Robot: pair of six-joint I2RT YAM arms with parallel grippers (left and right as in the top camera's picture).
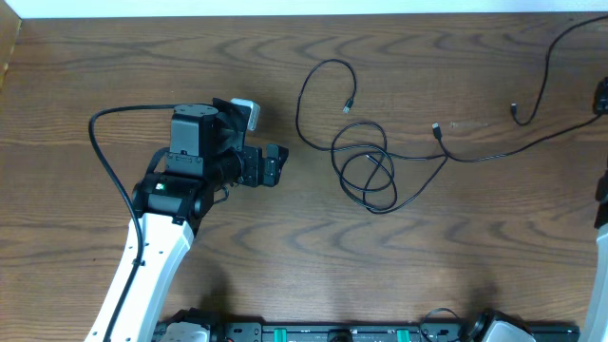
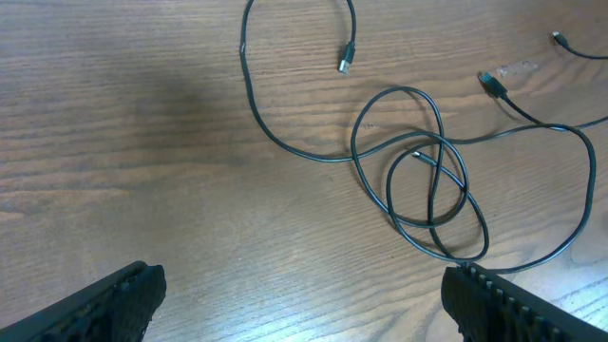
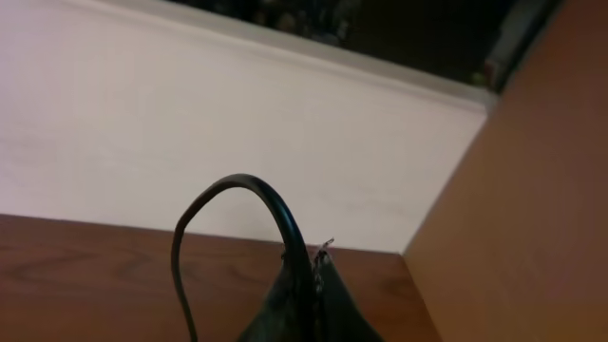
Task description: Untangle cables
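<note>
My left claw [image 1: 276,163] is spread wide and grips nothing. In the left wrist view its two dark fingers [image 2: 114,304] sit in the lower corners of the frame, with bare wood between them. From overhead it hangs left of centre, pointing right, well apart from the cables [image 1: 366,171].

The cables lie flat on the wooden table [image 1: 114,57], just right of centre. They are thin and dark, crossing each other in several overlapping loops. From that knot one strand sweeps up and left in a tall arch and ends in a small plug [image 1: 347,107] above the loops. A second plug [image 1: 437,128] lies to the upper right of the loops. A long strand runs on towards the right edge of the frame. A third plug [image 1: 514,111] lies further right, its strand climbing to the upper right corner. I cannot tell which strand belongs to which cable inside the loops.

My right claw [image 3: 302,306] shows only as a dark mass at the bottom of the right wrist view. It is closed. A thick black cable [image 3: 275,204] arches over it, with a pale wall [image 3: 142,123] behind.
</note>
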